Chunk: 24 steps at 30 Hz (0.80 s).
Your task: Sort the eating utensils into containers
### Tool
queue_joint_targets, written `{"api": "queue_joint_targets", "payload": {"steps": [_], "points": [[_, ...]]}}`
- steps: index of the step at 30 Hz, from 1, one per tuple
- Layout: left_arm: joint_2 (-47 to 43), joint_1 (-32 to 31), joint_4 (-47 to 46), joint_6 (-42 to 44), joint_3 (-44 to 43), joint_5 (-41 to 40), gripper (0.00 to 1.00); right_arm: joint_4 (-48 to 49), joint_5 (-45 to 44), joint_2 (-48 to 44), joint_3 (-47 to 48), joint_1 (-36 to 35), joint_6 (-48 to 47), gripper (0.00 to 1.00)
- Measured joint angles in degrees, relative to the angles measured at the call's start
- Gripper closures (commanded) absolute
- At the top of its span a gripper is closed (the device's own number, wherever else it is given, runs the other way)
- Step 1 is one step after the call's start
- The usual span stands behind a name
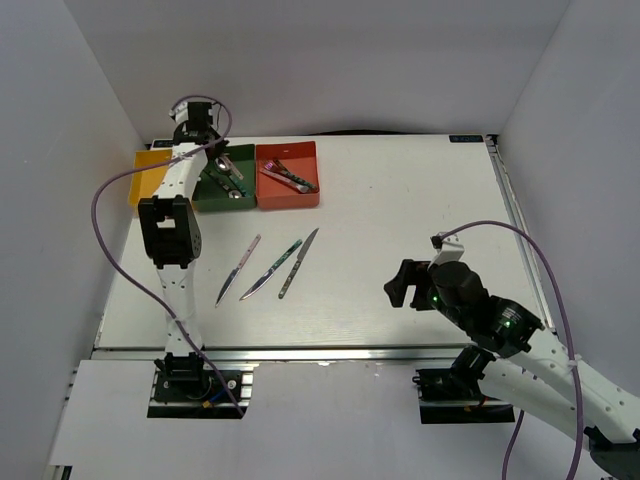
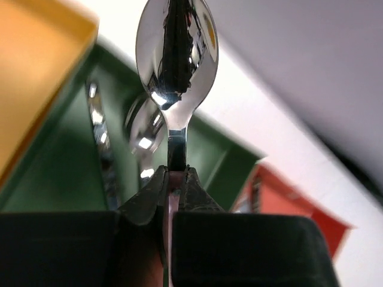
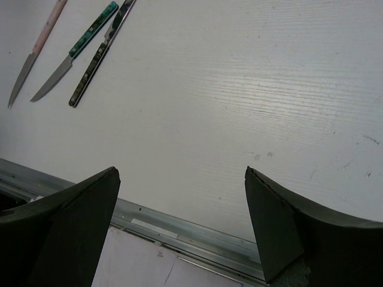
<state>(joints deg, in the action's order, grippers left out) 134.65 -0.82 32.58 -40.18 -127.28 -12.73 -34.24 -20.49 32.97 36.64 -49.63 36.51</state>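
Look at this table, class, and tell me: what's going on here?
The left gripper is shut on a spoon, holding it by the handle above the green bin, where other spoons lie. The red bin holds a few utensils, and the yellow bin sits on the green one's other side. Three knives lie unsorted on the table. The right gripper hangs open and empty near the front edge.

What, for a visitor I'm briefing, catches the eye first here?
A shiny metal spoon, pinched by its handle in the left tool, hangs above the dark green square plastic bin between the yellow and red ones. Three slim metal knives lie side by side on the white table; the right tool is open near its front edge.
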Motion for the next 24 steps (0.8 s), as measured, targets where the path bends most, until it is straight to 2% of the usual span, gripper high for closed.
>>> {"api": "queue_joint_targets", "payload": {"steps": [2,5,6,9,10,12,13,14,19,21,24], "points": [[1.09,0.09,0.79,-0.46,2.51,1.57,1.0,0.46,0.22,0.72,0.0,0.0,-0.76,0.11],[1.46,0.2,0.04,-1.25,7.78,3.61,0.9,1.44,0.85,2.27,0.0,0.0,-1.6,0.11],[1.44,0.22,-0.37,-1.46,9.35,4.2,0.72,1.57,1.09,2.84,0.0,0.0,-1.9,0.11],[1.44,0.22,-1.36,-2.25,12.7,5.46,0.5,1.92,1.44,4.15,0.0,0.0,-2.47,0.11],[1.29,0.24,-1.84,-2.29,13.53,5.86,0.39,1.92,1.62,4.55,0.0,0.02,-2.51,0.11],[0.04,0.22,-2.93,-2.43,15.61,6.45,0.29,1.99,1.84,4.74,0.0,0.02,-2.6,0.11],[-1.2,0.22,-3.23,-2.32,16.9,6.6,0.18,2.16,1.88,4.74,0.0,0.0,-2.62,0.11],[-2.51,0.15,-3.61,-2.25,17.92,6.62,0.02,2.43,2.05,4.74,0.0,0.02,-2.64,0.11],[-11.91,-1.36,-3.43,0.92,19.04,5.03,0.02,2.75,2.64,4.13,0.0,0.02,-2.67,0.11],[-16.92,-3.06,-2.91,3.87,19.41,3.72,0.02,2.75,2.71,3.48,0.0,0.0,-2.67,0.11],[-26.34,-7.67,-2.21,9.79,24.48,3.13,0.02,2.89,2.93,2.14,-0.11,0.02,-2.71,0.11]]}}
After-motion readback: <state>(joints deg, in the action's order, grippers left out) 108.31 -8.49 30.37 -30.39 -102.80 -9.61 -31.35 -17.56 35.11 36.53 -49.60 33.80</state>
